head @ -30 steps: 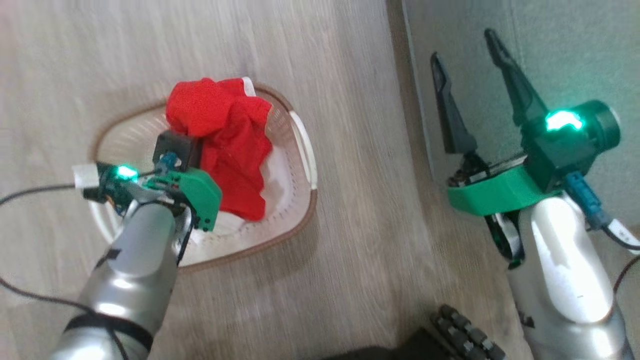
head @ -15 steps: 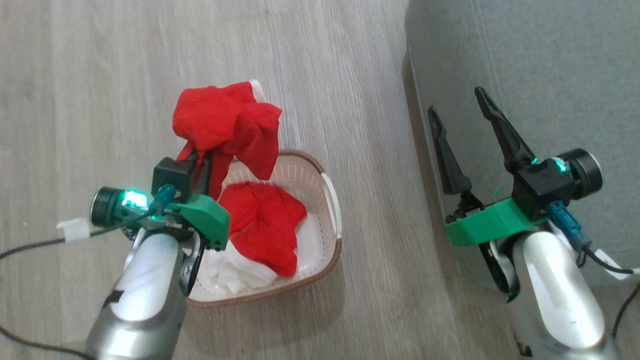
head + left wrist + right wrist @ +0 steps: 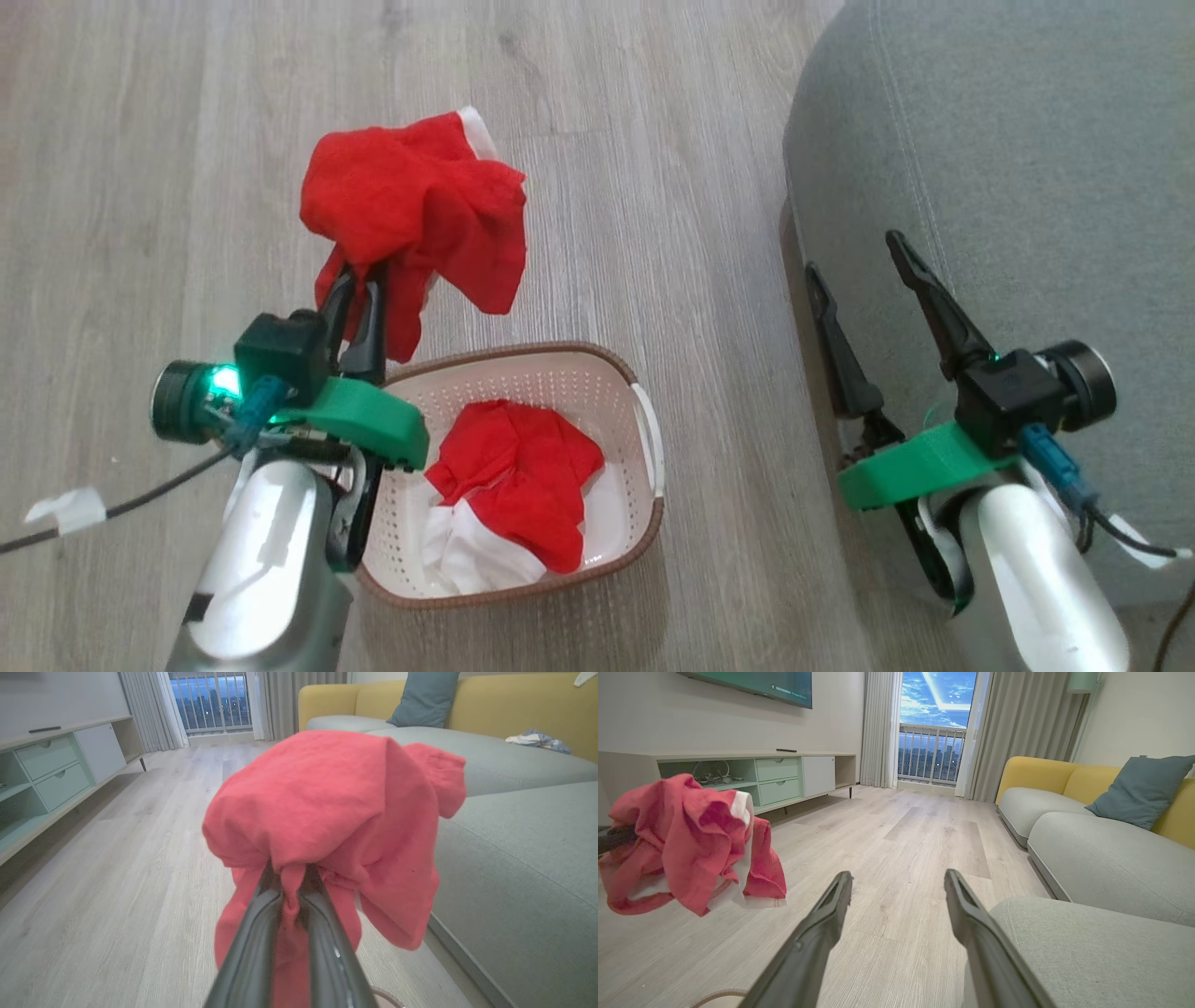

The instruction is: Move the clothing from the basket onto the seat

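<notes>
— Seat (image 3: 1008, 168) bearing from the left gripper (image 3: 357, 280), pls?
— Off to the robot's right, across a strip of bare floor (image 3: 672, 233). Left gripper's pressed together on a red garment (image 3: 411, 205), pinching a bunched fold. Rest of the cloth flops over the tips and hangs loose.
— Where's that vs the basket (image 3: 523, 353)?
— Up in the air. In the head view it sits past the basket's far-left rim, not touching it. Basket's on the floor btwn the two arms, near the seat but apart from it.
— Anything inside?
— Yep, a red piece (image 3: 523, 467) lying over a white piece (image 3: 471, 560). Early days imo: one item in the air, two to go.
— Right gripper (image 3: 851, 254)?
— Spread wide, holding nothing, hovering at the seat's edge. Nearer the seat, but the left one has the load.
— So the next move?
— Prob a handover to the right gripper, w/ enough height for the hanging tail to clear the cushion edge. No real long axis, it's a crumpled lump.
</notes>
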### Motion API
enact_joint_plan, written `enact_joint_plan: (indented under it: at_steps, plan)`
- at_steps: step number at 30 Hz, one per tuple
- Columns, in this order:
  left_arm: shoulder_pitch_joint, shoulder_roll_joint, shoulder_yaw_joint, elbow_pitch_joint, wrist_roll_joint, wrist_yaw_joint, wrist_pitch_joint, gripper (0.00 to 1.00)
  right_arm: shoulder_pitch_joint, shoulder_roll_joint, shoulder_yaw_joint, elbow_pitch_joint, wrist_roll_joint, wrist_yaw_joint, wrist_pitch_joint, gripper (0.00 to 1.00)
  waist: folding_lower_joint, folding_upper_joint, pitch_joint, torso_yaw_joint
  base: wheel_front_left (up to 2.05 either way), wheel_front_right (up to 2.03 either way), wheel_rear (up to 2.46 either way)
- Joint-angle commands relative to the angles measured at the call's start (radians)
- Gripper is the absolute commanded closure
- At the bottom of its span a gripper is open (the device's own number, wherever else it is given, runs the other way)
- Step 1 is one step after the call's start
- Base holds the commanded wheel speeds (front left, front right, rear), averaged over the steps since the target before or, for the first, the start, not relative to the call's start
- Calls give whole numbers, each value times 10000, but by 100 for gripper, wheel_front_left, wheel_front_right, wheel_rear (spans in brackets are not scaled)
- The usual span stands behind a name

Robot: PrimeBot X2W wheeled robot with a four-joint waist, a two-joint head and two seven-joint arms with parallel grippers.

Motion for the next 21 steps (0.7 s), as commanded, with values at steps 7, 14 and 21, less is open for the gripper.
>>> enact_joint_plan:
  at_steps: [7,14,21]
  plan:
    - [205,-24,553,-1113,207,-142,-126,100,189,-28,381,-236,179,-2,-65,0,1,-1,-393,80,0,0,0]
    - [459,-71,604,-1545,239,-213,-126,100,349,-92,444,-312,231,-2,-65,0,1,-1,-583,94,0,0,0]
    - [392,-87,426,-1934,384,-601,-126,100,320,-525,1325,-1090,877,-2,-65,0,1,-1,-545,140,0,0,0]
